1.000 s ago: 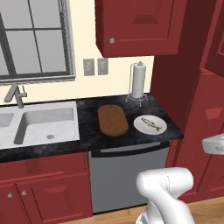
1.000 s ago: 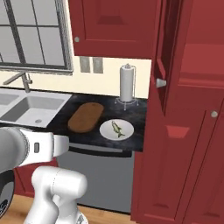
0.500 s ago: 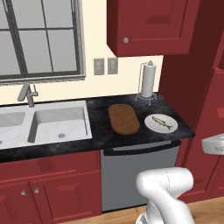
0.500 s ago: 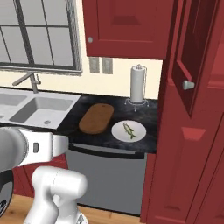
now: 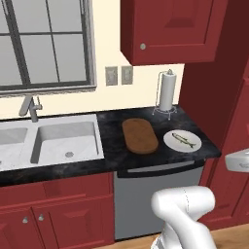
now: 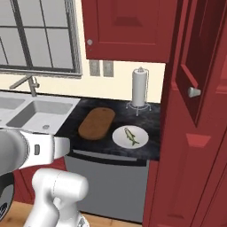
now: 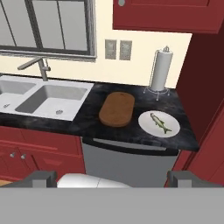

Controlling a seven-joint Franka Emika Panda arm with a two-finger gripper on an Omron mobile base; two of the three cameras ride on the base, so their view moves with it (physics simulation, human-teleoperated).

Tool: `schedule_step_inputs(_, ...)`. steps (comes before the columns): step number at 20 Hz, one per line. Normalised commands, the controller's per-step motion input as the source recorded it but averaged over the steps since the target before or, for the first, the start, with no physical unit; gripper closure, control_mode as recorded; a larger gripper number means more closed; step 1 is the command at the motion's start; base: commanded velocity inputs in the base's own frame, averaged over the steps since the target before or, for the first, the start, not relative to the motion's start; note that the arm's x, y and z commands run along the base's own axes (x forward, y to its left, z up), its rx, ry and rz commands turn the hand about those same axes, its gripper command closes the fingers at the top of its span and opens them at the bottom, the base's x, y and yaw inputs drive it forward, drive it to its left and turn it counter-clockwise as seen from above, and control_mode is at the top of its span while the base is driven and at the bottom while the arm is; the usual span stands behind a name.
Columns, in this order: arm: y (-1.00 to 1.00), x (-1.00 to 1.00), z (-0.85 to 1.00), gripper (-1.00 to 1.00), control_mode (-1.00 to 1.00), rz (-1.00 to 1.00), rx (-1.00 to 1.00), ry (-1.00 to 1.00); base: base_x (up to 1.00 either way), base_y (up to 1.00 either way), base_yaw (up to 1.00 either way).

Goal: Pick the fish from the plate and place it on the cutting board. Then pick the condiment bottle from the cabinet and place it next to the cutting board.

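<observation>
Silvery-green fish point(image 5: 184, 139) on plate point(image 5: 171, 141); cutting board point(image 5: 139, 135) just beside.

Ahead of gripper point(image 7: 109, 177): fish point(image 7: 160, 123) on plate point(image 7: 172, 130), just right of cutting board point(image 7: 117, 108); paper towel roll point(image 7: 161, 70) behind; sink point(image 7: 52, 99) far left.

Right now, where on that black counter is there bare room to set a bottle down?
Free black counter lies between the sink and the cutting board, and along the front edge below the board. It is tighter on the right: the plate with the fish sits close beside the board, with the paper towel roll behind.
</observation>
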Motion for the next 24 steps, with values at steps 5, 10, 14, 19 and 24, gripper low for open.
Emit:
schedule_step_inputs(5,0.00,0.00,0.00,-1.00,1.00,0.00,0.00,0.00,0.43,0.24,0.00)
schedule_step_inputs(10,0.00,0.00,0.00,-1.00,1.00,0.00,0.00,0.00,0.39,0.18,0.00)
schedule_step_inputs(14,0.00,0.00,0.00,-1.00,1.00,0.00,0.00,0.00,0.35,0.11,0.00)
schedule_step_inputs(19,0.00,0.00,0.00,-1.00,1.00,0.00,0.00,0.00,0.35,0.05,0.00)
schedule_step_inputs(24,0.00,0.00,0.00,-1.00,1.00,0.00,0.00,0.00,0.33,0.00,0.00)
